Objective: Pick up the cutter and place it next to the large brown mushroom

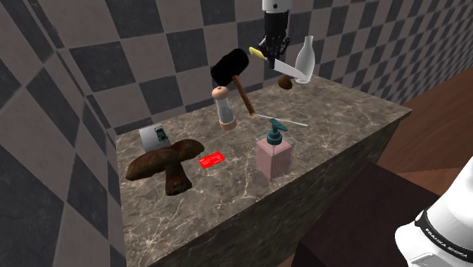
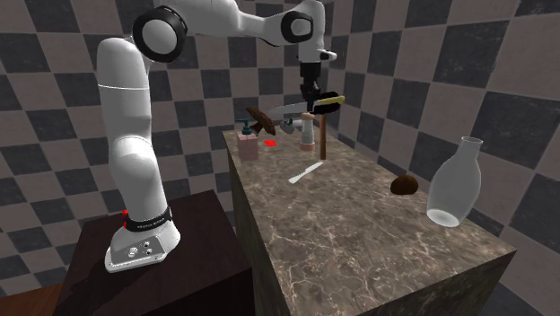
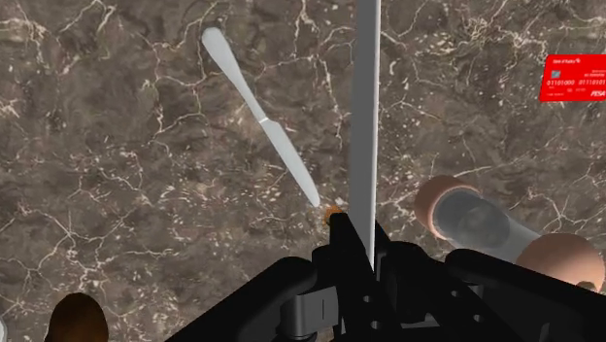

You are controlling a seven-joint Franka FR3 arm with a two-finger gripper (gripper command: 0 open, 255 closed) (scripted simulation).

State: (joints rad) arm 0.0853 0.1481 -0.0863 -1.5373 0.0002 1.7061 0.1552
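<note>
Marble desk (image 1: 341, 121) between checkered walls (image 1: 114, 61) bears one large brown mushroom (image 1: 167, 163), one red card (image 1: 213, 159) just beside it, one soap dispenser (image 1: 273, 155) near it, fingers (image 1: 273, 49) grasping one cutter (image 3: 364, 126).

Grey checkered walls (image 1: 114, 68); brown veined marble counter (image 1: 341, 125); reddish-brown floor (image 1: 447, 106).

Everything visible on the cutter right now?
The cutter is a flat, pale grey blade with a yellow handle. The gripper is shut on it near the handle and holds it in the air above the marble counter, its handle end touching the black head of a hammer. In the shoulder view the blade slants down toward that view's right. In the wrist view it shows edge-on, a thin grey strip running away from the gripper.
</note>
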